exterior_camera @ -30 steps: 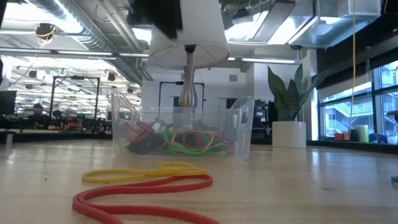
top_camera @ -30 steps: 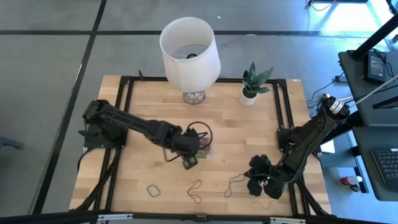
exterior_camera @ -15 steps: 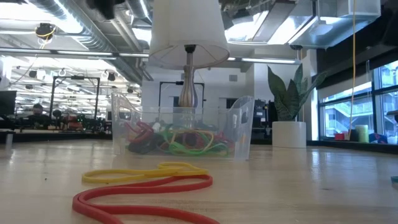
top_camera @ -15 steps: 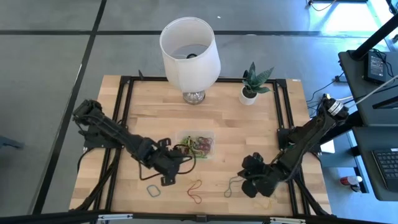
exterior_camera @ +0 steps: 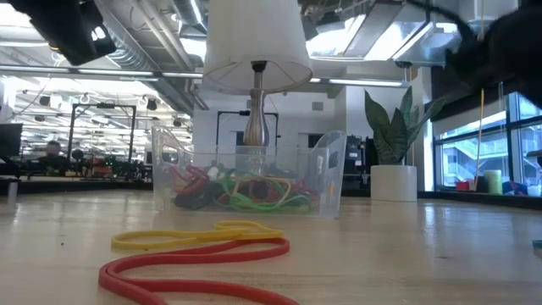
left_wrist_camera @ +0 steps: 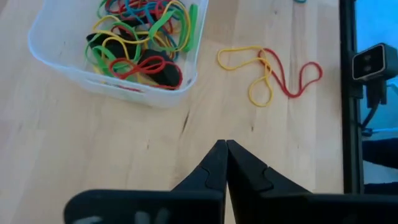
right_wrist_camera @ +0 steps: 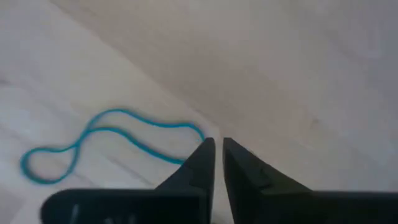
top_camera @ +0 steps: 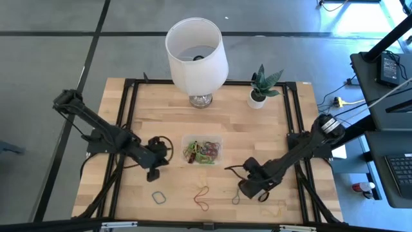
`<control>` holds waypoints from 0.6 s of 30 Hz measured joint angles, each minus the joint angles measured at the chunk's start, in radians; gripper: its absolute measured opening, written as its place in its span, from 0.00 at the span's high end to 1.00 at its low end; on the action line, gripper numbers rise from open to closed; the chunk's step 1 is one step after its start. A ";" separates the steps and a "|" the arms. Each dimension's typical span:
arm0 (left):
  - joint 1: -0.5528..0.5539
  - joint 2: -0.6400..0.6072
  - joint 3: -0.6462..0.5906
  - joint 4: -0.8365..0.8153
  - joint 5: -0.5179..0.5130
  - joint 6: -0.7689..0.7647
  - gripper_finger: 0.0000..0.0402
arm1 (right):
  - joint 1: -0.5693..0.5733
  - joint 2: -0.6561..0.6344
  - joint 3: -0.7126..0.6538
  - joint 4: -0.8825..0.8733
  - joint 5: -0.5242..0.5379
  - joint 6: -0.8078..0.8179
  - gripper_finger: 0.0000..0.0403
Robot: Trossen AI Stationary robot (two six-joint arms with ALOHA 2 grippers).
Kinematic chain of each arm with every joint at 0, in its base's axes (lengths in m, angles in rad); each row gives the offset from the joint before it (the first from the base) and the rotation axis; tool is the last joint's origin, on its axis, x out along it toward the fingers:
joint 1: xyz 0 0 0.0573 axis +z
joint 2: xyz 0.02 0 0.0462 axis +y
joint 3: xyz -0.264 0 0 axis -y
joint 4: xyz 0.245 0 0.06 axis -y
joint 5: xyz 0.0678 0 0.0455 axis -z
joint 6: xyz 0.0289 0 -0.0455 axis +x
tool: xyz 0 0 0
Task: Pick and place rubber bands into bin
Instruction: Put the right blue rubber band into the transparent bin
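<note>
Right gripper [right_wrist_camera: 216, 147], fingers nearly together and pinching nothing: spread them, straddle the blue band [right_wrist_camera: 106, 140], then close before lifting toward the bin [top_camera: 203, 149].

Bright daylight is pouring through the windows [exterior_camera: 487, 144] at the low view's right, while the right wrist view is looking soft and blurred.
</note>
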 joint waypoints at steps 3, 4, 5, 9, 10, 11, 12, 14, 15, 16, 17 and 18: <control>0.007 -0.058 -0.044 0.025 0.001 0.027 1.00 | -0.001 0.046 0.000 0.001 -0.029 0.026 0.86; 0.008 -0.073 -0.056 0.026 0.001 0.036 1.00 | -0.001 0.061 -0.001 0.001 -0.042 0.042 0.84; 0.009 -0.084 -0.065 0.029 0.000 0.047 1.00 | -0.001 0.074 -0.005 0.003 -0.053 0.057 0.83; 0.021 -0.111 -0.079 0.029 0.017 0.095 1.00 | 0.000 0.111 -0.029 0.068 -0.079 0.128 0.79; 0.024 -0.113 -0.079 0.029 0.027 0.112 1.00 | 0.000 0.114 -0.032 0.079 -0.079 0.146 0.79; 0.027 -0.114 -0.079 0.029 0.035 0.130 1.00 | 0.000 0.118 -0.038 0.093 -0.078 0.162 0.79; 0.029 -0.115 -0.079 0.029 0.039 0.145 1.00 | -0.001 0.119 -0.040 0.101 -0.078 0.183 0.79; 0.034 -0.115 -0.079 0.029 0.042 0.158 1.00 | 0.000 0.120 -0.036 0.099 -0.077 0.225 0.79; 0.036 -0.115 -0.079 0.029 0.045 0.164 1.00 | 0.000 0.118 -0.027 0.088 -0.077 0.246 0.80; 0.039 -0.115 -0.079 0.029 0.055 0.173 1.00 | 0.000 0.117 -0.019 0.074 -0.077 0.260 0.80; 0.043 -0.115 -0.079 0.029 0.068 0.182 1.00 | 0.000 0.117 -0.011 0.058 -0.077 0.277 0.80; 0.047 -0.115 -0.079 0.028 0.080 0.191 1.00 | 0.000 0.115 -0.002 0.048 -0.076 0.283 0.80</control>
